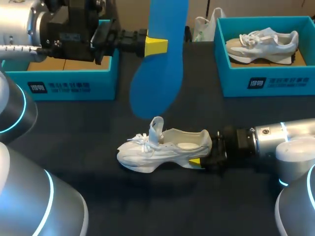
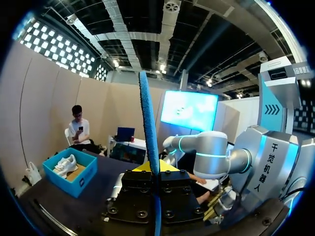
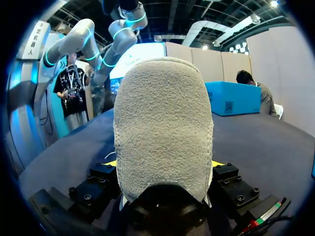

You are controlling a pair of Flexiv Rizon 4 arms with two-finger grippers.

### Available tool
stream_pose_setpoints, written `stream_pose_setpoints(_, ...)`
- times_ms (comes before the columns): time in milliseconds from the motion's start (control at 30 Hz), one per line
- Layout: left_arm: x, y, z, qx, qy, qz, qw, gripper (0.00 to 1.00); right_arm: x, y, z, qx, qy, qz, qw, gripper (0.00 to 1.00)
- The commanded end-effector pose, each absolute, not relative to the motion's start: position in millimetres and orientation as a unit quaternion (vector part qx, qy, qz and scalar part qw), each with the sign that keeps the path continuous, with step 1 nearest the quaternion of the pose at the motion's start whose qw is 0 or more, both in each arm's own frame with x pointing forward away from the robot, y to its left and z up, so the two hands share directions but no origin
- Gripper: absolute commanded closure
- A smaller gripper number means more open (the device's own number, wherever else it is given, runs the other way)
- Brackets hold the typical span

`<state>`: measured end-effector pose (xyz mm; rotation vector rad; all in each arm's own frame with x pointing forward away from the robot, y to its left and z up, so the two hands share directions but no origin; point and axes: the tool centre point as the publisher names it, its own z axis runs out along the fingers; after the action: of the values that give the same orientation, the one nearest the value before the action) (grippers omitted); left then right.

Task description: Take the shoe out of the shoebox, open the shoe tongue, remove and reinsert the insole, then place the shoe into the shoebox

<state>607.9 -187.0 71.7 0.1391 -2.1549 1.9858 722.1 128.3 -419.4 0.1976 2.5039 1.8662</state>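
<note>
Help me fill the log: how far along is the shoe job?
Done: shoe out on the table, tongue up, insole removed. In hand: left gripper holds the insole aloft; right gripper grips the shoe's heel. To do: reinsert insole, box the shoe.

Dark table (image 1: 147, 206): white shoe (image 1: 162, 150), left shoebox (image 1: 69, 83), right shoebox (image 1: 268, 81)

I see a dark logo panel on the shoebox (image 1: 74, 78) beside my left gripper (image 1: 156, 45) and on the second shoebox (image 1: 295, 81) beyond my right gripper (image 1: 198, 156); I cannot read either.
</note>
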Motion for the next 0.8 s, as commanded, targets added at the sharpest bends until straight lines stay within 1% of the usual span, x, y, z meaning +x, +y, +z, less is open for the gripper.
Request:
stream_pose_setpoints(33,594.5,-174.8,79.4,0.057,-0.728,0.677,0.093,1.00,721.7,129.5,-419.0,0.064,0.802,0.594,0.005,1.00)
stream_pose_setpoints(700,591.6,-171.3,85.2,0.052,-0.728,0.677,0.090,1.00,721.7,129.5,-419.0,0.064,0.802,0.594,0.005,1.00)
stream_pose_setpoints(800,591.6,-171.3,85.2,0.052,-0.728,0.677,0.090,1.00,723.3,122.2,-417.7,0.065,0.806,0.588,0.003,1.00)
